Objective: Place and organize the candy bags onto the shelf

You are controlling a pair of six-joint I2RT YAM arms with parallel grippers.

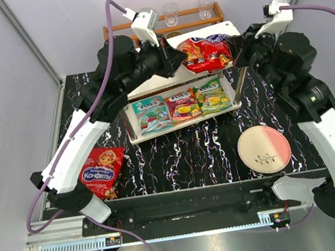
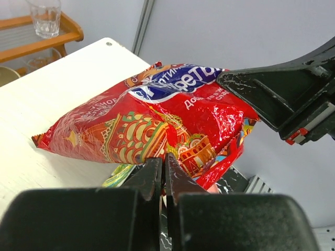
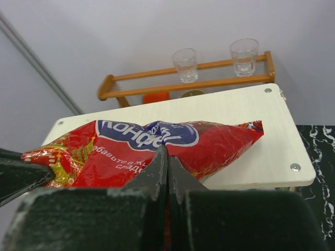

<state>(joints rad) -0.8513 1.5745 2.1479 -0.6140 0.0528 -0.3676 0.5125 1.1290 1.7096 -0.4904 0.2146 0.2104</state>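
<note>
- Both arms share one big red bag (image 1: 207, 53). The left gripper (image 2: 163, 166) is clenched on its near seam, and the right gripper (image 3: 166, 159) is pinched tight on the opposite edge. My guess is that two grips keep a floppy packet stretched out so it lands flat instead of crumpled.
- The bag hangs over the top board of the shelf (image 3: 251, 120). In the left wrist view one corner looks like it's touching the board, and the rest is held up.
- Looks-wise it's glossy, crinkly red plastic with a blue oval label in white Cyrillic, gold-and-green tower artwork, and a puffy middle.
- The lower tier has the teal bag (image 1: 152, 113), red-orange bag (image 1: 182, 105) and green-yellow bag (image 1: 210, 95) side by side in a row, so the top tier makes sense for the big ones.
- The second big red bag (image 1: 103, 171) lies on the table (image 1: 190, 153) at the left, not shelved yet.
</note>
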